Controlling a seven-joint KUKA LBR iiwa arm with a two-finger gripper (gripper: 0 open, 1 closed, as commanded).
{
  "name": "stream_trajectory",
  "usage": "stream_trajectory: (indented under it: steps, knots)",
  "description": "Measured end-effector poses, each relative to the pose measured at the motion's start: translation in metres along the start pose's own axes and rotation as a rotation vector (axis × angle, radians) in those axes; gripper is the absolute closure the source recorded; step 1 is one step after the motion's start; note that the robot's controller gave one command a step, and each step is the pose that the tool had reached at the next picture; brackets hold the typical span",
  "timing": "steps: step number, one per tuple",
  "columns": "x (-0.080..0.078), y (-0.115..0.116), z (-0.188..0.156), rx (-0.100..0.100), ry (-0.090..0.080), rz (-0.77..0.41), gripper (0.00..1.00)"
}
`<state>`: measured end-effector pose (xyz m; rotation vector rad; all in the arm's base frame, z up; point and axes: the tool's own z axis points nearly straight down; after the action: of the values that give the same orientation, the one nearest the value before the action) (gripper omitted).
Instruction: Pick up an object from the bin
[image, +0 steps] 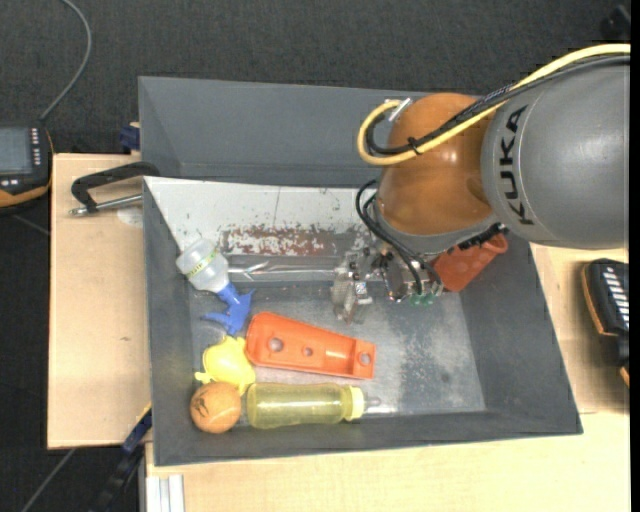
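My gripper (352, 288) hangs over the middle of the bin, just below the orange cover on the wrist, with nothing seen in it. A flat orange plastic piece with holes (310, 347) lies just below and left of it on the floor. A clear spray bottle with a blue trigger head and green ring (205, 265) lies to its left by the left wall. A red-orange block (468, 262) sits to its right, partly hidden under the arm.
Along the front left lie a yellow-green bottle (300, 405), an orange ball (215, 408) and a yellow rubber duck (228, 362). The arm covers the bin's upper right.
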<state>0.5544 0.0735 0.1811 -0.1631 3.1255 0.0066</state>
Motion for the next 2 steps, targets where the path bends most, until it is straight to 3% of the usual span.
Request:
stream_trajectory:
  steps: [1,2]
  knots:
    - [0.0,0.0,0.0,0.0,0.0,0.0,0.0]
    - [0.0,0.0,0.0,0.0,0.0,0.0,0.0]
